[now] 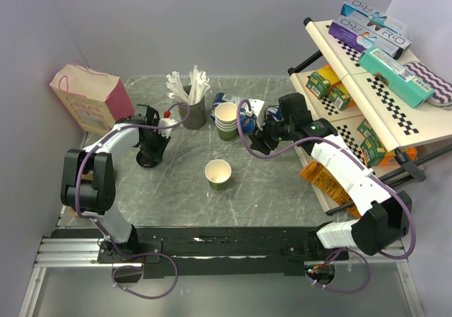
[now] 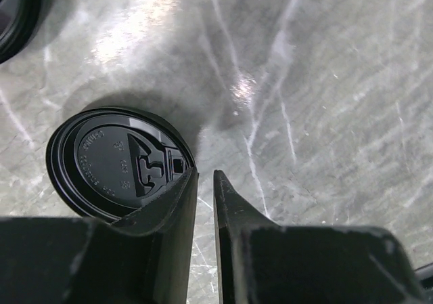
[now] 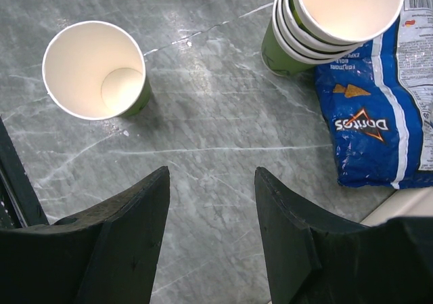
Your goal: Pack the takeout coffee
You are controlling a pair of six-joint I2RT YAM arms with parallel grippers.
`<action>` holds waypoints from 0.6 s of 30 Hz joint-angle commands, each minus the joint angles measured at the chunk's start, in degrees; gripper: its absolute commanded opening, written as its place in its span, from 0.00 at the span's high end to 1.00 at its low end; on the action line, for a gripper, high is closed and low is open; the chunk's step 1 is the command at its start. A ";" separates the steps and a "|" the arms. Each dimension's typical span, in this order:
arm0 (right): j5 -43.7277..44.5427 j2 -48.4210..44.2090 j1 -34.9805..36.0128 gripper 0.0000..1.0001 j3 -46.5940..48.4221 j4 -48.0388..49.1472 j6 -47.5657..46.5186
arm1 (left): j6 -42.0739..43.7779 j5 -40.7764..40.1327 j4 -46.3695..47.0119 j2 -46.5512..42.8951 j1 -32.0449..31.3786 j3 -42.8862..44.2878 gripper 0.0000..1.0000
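Over the marble table (image 2: 325, 80), the barely parted, empty left gripper (image 2: 205, 175) may just shove the flat lid (image 2: 108, 158) beside it; right gripper (image 3: 212, 175) hangs open, empty.

Bare table (image 1: 176, 204) lies open in front of the lone open cup (image 1: 218, 174) and between it and the cup stack (image 1: 226, 121). Behind, a chip bag (image 1: 227, 99) sits just beside the stack, near a holder of straws (image 1: 192, 111). A paper bag (image 1: 92, 97) blocks the back left corner; a shelf rack (image 1: 367, 91) lines the right side. A black lid (image 2: 111, 165) lies flat beside the left gripper (image 2: 205, 175).
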 commanded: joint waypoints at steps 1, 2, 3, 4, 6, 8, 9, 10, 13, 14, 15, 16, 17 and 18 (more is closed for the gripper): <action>-0.89 0.72 -0.19 0.40 1.70 1.07 0.32 | -2.61 -3.39 2.20 -1.37 -0.12 1.80 0.78; -0.98 0.81 -0.19 0.40 1.70 1.07 0.41 | -2.70 -3.57 2.29 -1.20 -0.12 1.80 0.78; -0.98 0.81 -0.27 0.40 1.79 0.98 0.41 | -2.87 -3.57 2.38 -0.67 -0.12 1.89 0.78; -1.06 0.90 -0.28 0.40 1.79 0.98 0.41 | -3.05 -3.75 2.29 -0.49 -0.12 1.80 0.78; -0.89 0.81 -0.19 0.40 1.79 0.89 0.32 | -3.40 -2.78 2.38 -0.58 -0.12 2.06 0.78; -0.71 0.81 -0.19 0.40 1.79 0.89 0.32 | -3.92 -1.12 2.03 -0.93 -0.12 2.59 0.78; -0.71 0.81 -0.27 0.40 1.79 0.89 0.23 | -3.93 -0.50 1.51 -1.02 -0.12 3.03 0.78; -0.63 0.72 -0.28 0.40 1.71 0.98 0.23 | -4.10 0.64 0.72 -1.19 -0.12 3.81 0.78; -0.54 0.46 -0.19 0.40 1.35 0.89 0.23 | -5.16 0.21 0.18 -1.72 -0.12 4.70 0.78; -0.54 0.54 -0.27 0.40 1.27 0.98 0.32 | -5.33 -0.14 0.27 -1.90 -0.12 4.88 0.77; -0.63 0.55 -0.28 0.40 1.26 0.89 0.23 | -5.51 -0.58 0.27 -2.25 -0.12 4.88 0.77; -0.71 0.55 -0.19 0.40 1.26 0.89 0.23 | -5.60 -2.15 0.79 -2.34 -0.12 4.70 0.75; -0.71 0.63 -0.19 0.40 1.26 1.07 0.23 | -5.77 -2.95 0.88 -2.34 -0.12 4.70 0.75; -0.71 0.72 -0.27 0.40 1.35 1.07 0.23 | -5.77 -3.65 1.06 -1.73 -0.12 4.53 0.74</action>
